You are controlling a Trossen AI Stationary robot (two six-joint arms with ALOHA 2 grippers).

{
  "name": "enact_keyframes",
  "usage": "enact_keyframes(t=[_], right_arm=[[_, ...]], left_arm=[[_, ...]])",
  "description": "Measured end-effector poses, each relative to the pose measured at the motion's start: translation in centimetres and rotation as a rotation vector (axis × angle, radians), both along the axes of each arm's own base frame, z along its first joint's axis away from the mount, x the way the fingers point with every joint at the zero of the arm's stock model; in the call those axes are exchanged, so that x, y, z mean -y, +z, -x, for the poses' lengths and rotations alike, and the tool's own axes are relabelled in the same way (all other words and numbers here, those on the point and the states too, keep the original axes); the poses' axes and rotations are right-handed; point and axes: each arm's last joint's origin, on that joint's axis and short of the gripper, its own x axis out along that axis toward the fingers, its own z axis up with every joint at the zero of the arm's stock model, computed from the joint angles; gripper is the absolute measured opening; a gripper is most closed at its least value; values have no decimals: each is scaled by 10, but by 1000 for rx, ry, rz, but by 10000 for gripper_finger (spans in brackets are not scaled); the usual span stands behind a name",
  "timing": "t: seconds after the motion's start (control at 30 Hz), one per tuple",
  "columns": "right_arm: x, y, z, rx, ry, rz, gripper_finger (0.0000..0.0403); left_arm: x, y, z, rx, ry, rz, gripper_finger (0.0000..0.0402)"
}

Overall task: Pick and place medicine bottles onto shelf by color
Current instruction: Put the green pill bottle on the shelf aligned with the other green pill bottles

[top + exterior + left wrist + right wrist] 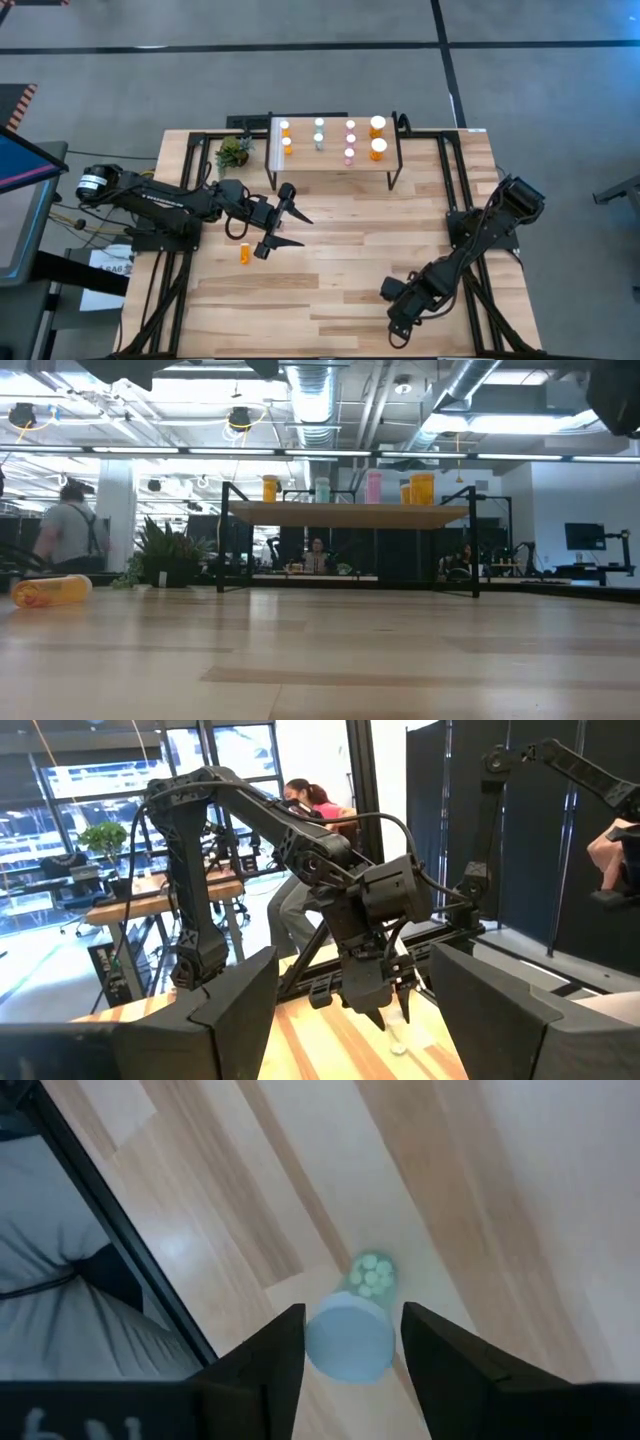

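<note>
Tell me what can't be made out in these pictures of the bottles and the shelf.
High view: the teal bottle is hidden beneath the right gripper.
Low view: the shelf shows only its front edge, and rear bottles hide behind front ones.
High view: bottle labels are too small to read.
Left wrist view: the fallen orange bottle lies outside it.

high: straight down over whole table point(330, 250) | low: level at tabletop, facing shelf point(350, 512) | left wrist: toward right arm | right wrist: close above a bottle point(352, 1330)
</note>
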Motion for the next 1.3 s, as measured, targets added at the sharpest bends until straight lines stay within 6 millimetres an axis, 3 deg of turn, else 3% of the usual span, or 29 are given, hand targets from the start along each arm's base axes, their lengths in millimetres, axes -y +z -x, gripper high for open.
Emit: enact_keyframes(t=[0.23,0.57,0.87,1.07,1.3], right_arm=[[-2,0,2,-7,-9,-4,178],[1,0,0,1,5,3,126],[19,15,-24,74,36,12,143],[55,49,-59,154,109,69,136],[120,98,-94,261,181,182,141]], left_arm=[[2,0,0,-1,-6,2,249],[3,0,0,-8,-15,20,249],[-2,-5,-1,-62,157,39,249],[-7,-2,6,-112,246,37,249],[-14,13,42,-115,348,52,249]])
